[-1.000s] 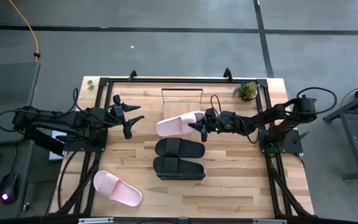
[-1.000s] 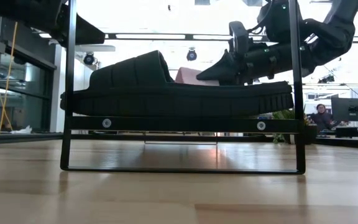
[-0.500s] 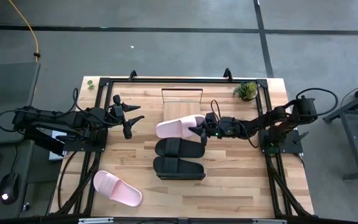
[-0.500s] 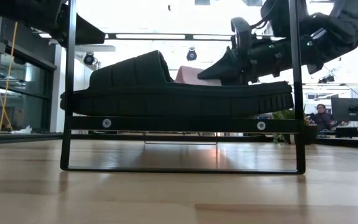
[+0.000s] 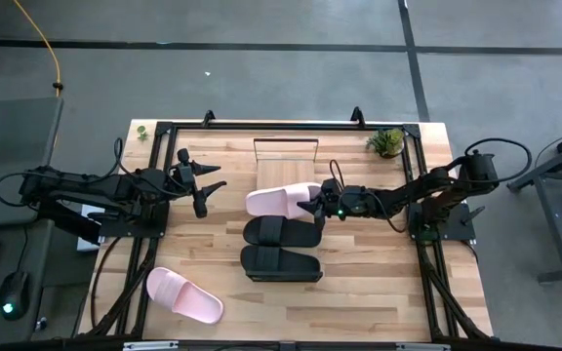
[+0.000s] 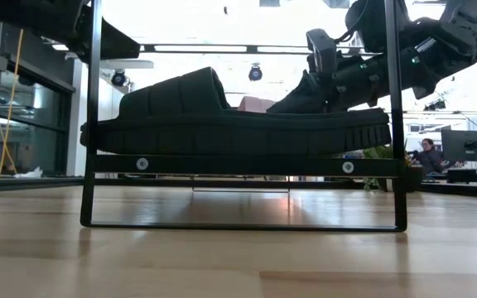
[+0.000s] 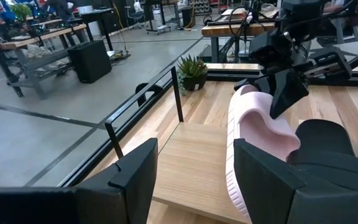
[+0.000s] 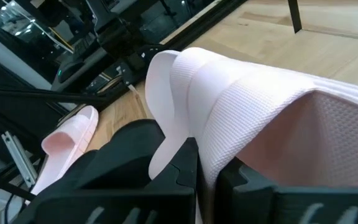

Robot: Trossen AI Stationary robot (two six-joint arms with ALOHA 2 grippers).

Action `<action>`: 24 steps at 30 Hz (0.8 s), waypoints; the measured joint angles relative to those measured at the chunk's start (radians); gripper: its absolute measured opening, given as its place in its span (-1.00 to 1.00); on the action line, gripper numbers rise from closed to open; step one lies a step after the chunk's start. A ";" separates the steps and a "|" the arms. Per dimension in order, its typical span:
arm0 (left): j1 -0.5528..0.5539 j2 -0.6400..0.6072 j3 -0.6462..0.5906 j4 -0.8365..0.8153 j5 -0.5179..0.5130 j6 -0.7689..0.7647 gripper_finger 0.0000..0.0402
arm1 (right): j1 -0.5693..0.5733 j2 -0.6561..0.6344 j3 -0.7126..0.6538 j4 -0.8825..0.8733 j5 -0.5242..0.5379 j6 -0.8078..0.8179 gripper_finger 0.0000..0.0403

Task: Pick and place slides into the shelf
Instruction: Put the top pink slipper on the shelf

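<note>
Four slides total: two black (image 5: 282, 248) side by side mid-table, one pink (image 5: 183, 295) at the near-left corner, one pink (image 5: 283, 199) on the shelf (image 5: 286, 151), pinched by right gripper (image 5: 314, 206); left gripper (image 5: 206, 193) spread, empty.

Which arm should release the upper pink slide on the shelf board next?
Right. The right gripper is already at the strap end of the pink slide, its fingers apparently around the strap in the right wrist view. The shelf lies just under it. The left gripper hangs open, apart from any slide.
</note>
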State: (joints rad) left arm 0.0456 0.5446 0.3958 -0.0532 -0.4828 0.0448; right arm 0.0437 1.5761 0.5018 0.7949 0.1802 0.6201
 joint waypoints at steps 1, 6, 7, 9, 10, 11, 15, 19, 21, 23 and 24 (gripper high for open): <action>0.000 0.000 0.000 0.000 0.000 0.000 -0.04 | 0.000 0.000 0.000 -0.002 -0.004 0.004 -1.00; 0.000 0.000 0.000 0.000 0.000 0.000 -0.04 | 0.000 0.000 0.000 -0.004 -0.026 0.004 -1.00; 0.000 0.000 0.000 0.000 0.000 0.000 -0.04 | 0.000 0.000 0.000 -0.004 -0.033 0.003 -1.00; 0.000 0.000 0.000 0.000 0.000 0.000 -0.04 | 0.000 0.000 0.000 -0.004 -0.044 -0.009 -1.00; 0.000 0.000 0.000 0.000 0.000 -0.001 -0.04 | 0.000 0.000 0.000 -0.004 -0.048 -0.012 -1.00; 0.000 0.000 0.000 0.000 0.000 0.000 -0.04 | 0.000 0.000 0.000 -0.004 -0.050 -0.014 -0.99; 0.000 0.000 0.000 0.000 0.000 -0.001 -0.04 | -0.012 0.000 -0.001 -0.006 -0.079 -0.004 -0.91; 0.000 0.000 0.000 0.000 0.000 -0.001 -0.04 | -0.026 0.000 -0.002 -0.012 -0.124 0.009 -0.74; 0.000 0.000 0.000 0.000 0.000 -0.001 -0.04 | -0.026 0.000 -0.002 -0.013 -0.128 0.017 -0.66; 0.000 0.000 0.000 0.000 0.000 -0.001 -0.04 | -0.025 0.000 -0.002 -0.013 -0.132 0.027 -0.59; 0.000 0.000 0.000 0.000 0.000 -0.001 -0.04 | -0.026 0.000 -0.002 -0.012 -0.135 0.027 -0.56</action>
State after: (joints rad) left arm 0.0456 0.5447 0.3958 -0.0532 -0.4828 0.0441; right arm 0.0181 1.5764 0.4995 0.7826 0.0449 0.6476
